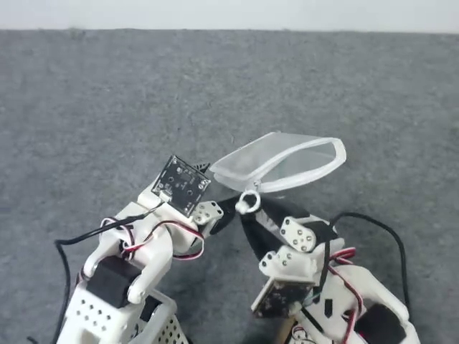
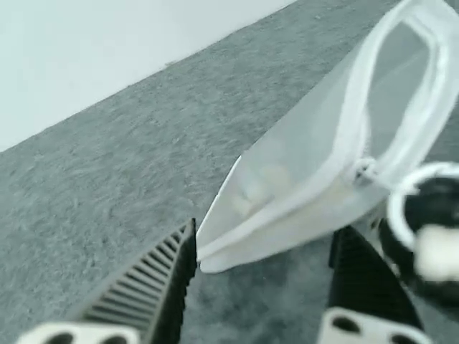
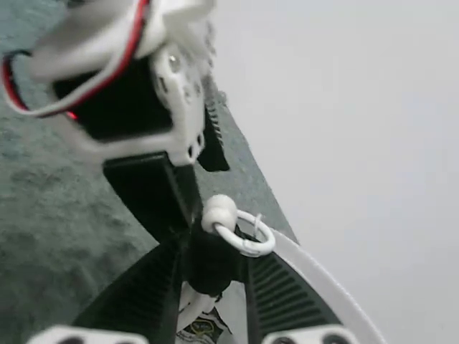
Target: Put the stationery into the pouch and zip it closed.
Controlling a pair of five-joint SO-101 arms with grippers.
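A translucent white pouch (image 1: 276,161) is held up above the grey mat with its zipped mouth gaping wide. Its white ring pull (image 1: 248,202) hangs at the near end of the zip. In the right wrist view my right gripper (image 3: 211,252) is shut on the black tab under the ring pull (image 3: 247,236). My left gripper (image 2: 265,242) is open, and a near corner of the pouch (image 2: 301,179) sits between its fingers (image 2: 168,283) without being pinched. Faint pale shapes show through the pouch wall; I cannot tell what they are.
Grey felt mat (image 1: 107,107) covers the table, with open room to the left, right and behind the pouch. A white wall (image 1: 229,13) bounds the far edge. Both arm bases and their cables (image 1: 380,229) crowd the near edge.
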